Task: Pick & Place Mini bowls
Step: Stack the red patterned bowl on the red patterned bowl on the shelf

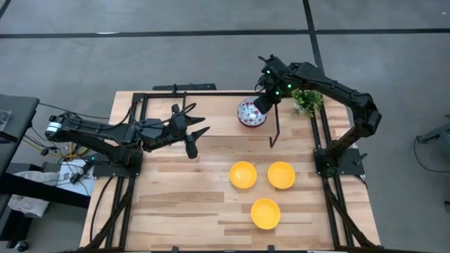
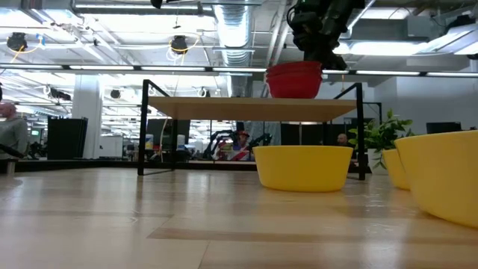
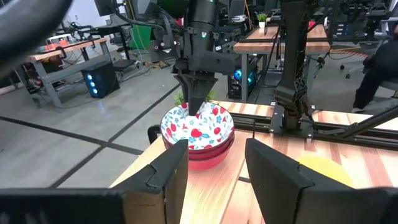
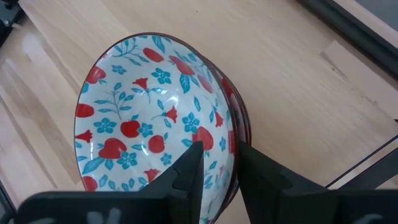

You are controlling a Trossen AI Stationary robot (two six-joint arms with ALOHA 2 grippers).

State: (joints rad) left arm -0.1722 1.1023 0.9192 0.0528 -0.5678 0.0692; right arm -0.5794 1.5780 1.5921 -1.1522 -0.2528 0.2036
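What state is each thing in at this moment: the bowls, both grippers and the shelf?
Stack of red floral-patterned mini bowls: nested, upright on the raised shelf, top rim between the right gripper's fingers.
Three glossy yellow mini bowls: upright, separate, on the table, untouched.
Right gripper: straddling the top floral bowl's rim, one finger inside, one outside.
Left gripper: open, empty, above the table.
Raised wooden shelf: carries only the stack.

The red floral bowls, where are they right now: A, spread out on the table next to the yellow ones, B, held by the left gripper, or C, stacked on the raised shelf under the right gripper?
C: the red floral bowls sit nested on the raised shelf, with the right gripper straddling the top bowl's rim.
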